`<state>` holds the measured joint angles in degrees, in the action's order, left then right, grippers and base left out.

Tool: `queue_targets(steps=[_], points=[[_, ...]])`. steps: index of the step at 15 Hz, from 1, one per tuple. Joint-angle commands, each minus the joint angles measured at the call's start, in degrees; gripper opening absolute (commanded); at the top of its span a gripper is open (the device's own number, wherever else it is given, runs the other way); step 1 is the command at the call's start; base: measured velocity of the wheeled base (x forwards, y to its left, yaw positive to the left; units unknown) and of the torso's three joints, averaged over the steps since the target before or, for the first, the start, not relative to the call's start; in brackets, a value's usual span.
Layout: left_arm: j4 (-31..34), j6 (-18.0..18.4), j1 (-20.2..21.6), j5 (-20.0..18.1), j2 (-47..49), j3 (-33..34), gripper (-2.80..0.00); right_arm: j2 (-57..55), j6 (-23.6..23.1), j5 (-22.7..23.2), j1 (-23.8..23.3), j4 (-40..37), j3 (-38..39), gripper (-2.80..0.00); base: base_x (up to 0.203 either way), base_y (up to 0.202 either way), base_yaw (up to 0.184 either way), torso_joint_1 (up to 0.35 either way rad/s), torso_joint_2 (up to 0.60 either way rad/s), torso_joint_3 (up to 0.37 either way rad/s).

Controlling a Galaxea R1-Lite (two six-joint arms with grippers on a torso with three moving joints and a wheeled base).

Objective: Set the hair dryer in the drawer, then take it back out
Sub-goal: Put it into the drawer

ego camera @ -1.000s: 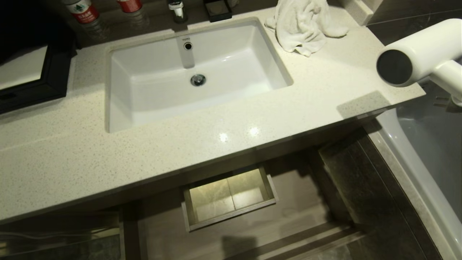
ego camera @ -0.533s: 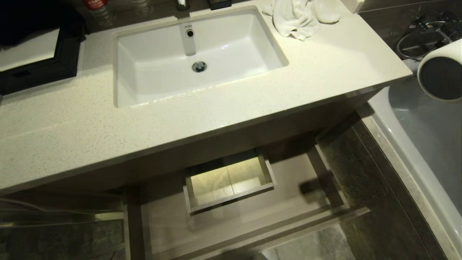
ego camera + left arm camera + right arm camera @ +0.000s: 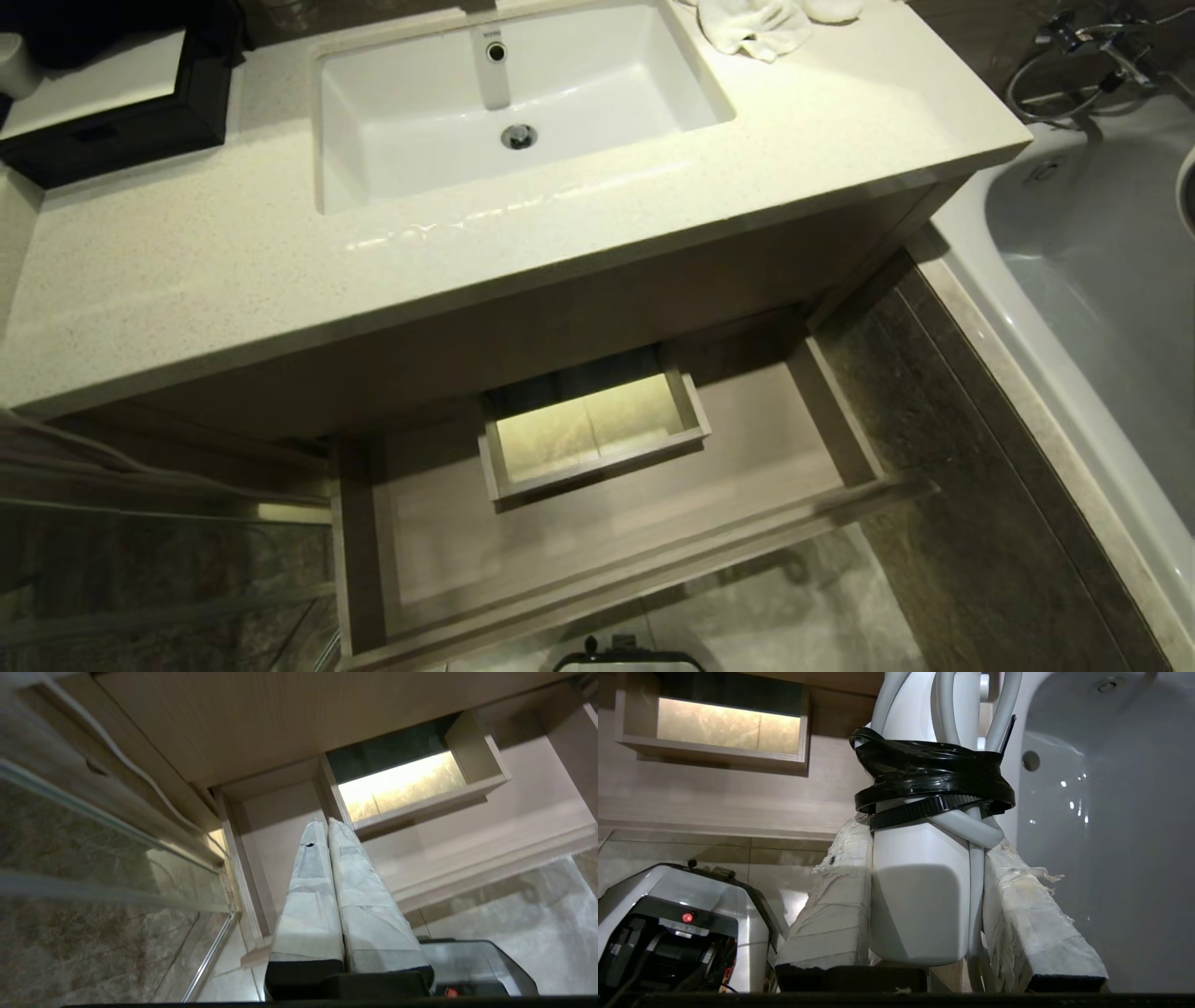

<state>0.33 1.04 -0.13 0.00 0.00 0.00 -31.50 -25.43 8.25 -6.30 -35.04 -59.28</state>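
Slipping toward frame edge, hair dryer (image 3: 924,896) stays claw-held (image 3: 924,849).

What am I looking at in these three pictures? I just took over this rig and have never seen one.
It is a two-armed robot on wheels. The head view looks down on a bathroom counter with a sink and a towel; below, the drawer stands pulled out, nothing lying in the part that shows. The other two views sit on the wrists. The left gripper is shut and holds nothing, hanging over the drawer. The right gripper clamps the hair dryer by its handle, cord tied in black, beside the bathtub.
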Motion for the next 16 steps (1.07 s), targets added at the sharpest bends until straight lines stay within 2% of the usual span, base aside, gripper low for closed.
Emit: queue_targets(steps=[1, 9, 16], points=[[0.02, 0.02, 0.05, 0.00, 0.00, 0.09, -2.80, 2.94, -0.15, -0.50, 0.06, -0.69, 0.55, -2.80, 0.000, 0.000, 0.000, -0.281, 0.09, -0.202], [0.02, 0.02, 0.05, 0.00, 0.00, 0.08, -2.80, 3.83, -0.07, -0.75, 1.10, 3.98, 5.06, -2.80, 0.000, 0.000, 0.000, -0.255, 0.02, -0.235], [0.02, 0.02, 0.05, 0.00, 0.00, 0.09, -2.80, 3.64, -0.03, -0.94, 1.03, 4.54, 5.67, -2.80, 0.000, 0.000, 0.000, -0.199, -0.08, -0.283]])
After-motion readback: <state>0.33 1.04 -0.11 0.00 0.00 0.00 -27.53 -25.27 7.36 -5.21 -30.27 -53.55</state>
